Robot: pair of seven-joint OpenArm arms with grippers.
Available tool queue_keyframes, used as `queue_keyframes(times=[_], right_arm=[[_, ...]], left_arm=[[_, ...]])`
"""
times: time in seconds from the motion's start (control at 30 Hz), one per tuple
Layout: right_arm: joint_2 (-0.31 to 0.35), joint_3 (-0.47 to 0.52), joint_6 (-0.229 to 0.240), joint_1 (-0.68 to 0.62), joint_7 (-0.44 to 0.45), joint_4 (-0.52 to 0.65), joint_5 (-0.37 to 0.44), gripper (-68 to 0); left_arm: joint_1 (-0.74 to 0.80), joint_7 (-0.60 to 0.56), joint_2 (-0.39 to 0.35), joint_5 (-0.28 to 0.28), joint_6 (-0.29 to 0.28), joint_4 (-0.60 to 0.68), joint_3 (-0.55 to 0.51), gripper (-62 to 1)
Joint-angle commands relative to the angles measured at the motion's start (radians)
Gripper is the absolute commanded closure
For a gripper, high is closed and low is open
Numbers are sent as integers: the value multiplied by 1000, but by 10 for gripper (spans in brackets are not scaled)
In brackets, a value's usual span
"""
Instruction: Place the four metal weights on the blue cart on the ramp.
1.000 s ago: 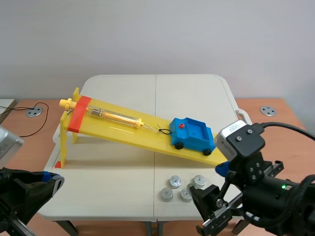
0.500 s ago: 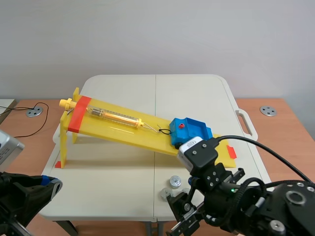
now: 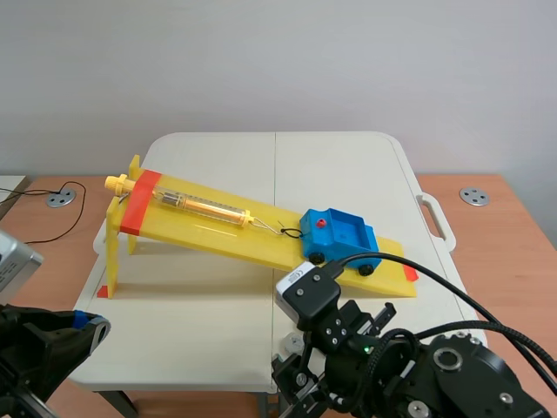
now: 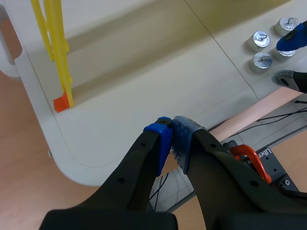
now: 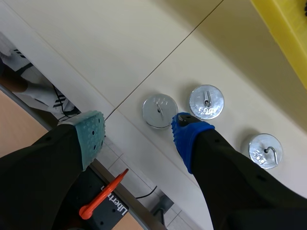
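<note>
The blue cart (image 3: 341, 237) stands low on the yellow ramp (image 3: 218, 228), hooked by a string to a spring scale (image 3: 204, 207). Four metal weights lie on the table near its front edge: one (image 5: 159, 110) just ahead of my open right gripper (image 5: 138, 127), close to its blue pad (image 5: 188, 136), the others (image 5: 206, 101) (image 5: 265, 150) beyond and beside that finger. In the left wrist view the weights (image 4: 261, 39) show far off, one partly behind the right arm's blue pad. My left gripper (image 4: 171, 130) is shut on nothing, over the table's front left edge.
In the scene view the right arm (image 3: 383, 366) hides most of the weights. The ramp's yellow leg (image 4: 60, 52) stands ahead of the left gripper. A white handle (image 3: 433, 218) sticks out from the table's right side. A cable and a metal disc (image 3: 59, 198) lie at the left.
My right arm has swung left along the table's front edge and now covers most of the weights in the scene view. The left arm has hardly moved.
</note>
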Motion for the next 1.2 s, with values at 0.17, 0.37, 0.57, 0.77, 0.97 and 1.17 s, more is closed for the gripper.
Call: queue_keyframes(times=[0.17, 0.37, 0.57, 0.77, 0.97, 1.17], right_arm=[[-61, 8, -48, 94, 146, 19, 0, -315], [-81, 4, -47, 128, 157, -47, 0, -315], [-80, -21, -48, 153, 169, -93, 0, -272], [-80, -24, -48, 156, 166, -118, 0, -170], [-80, -24, -48, 156, 127, -122, 0, -46], [-76, -19, -51, 156, 126, -116, 1, -7]], left_arm=[[-6, -96, -4, -44, -19, 62, -14, -36], [-6, -96, -4, -44, -19, 62, -14, -36], [-6, -96, -4, -44, -19, 62, -14, -36], [-6, -96, -4, -44, -19, 62, -14, -36], [-6, -96, -4, -44, -19, 62, -14, -36], [-6, -96, -4, -44, -19, 62, -14, -36]])
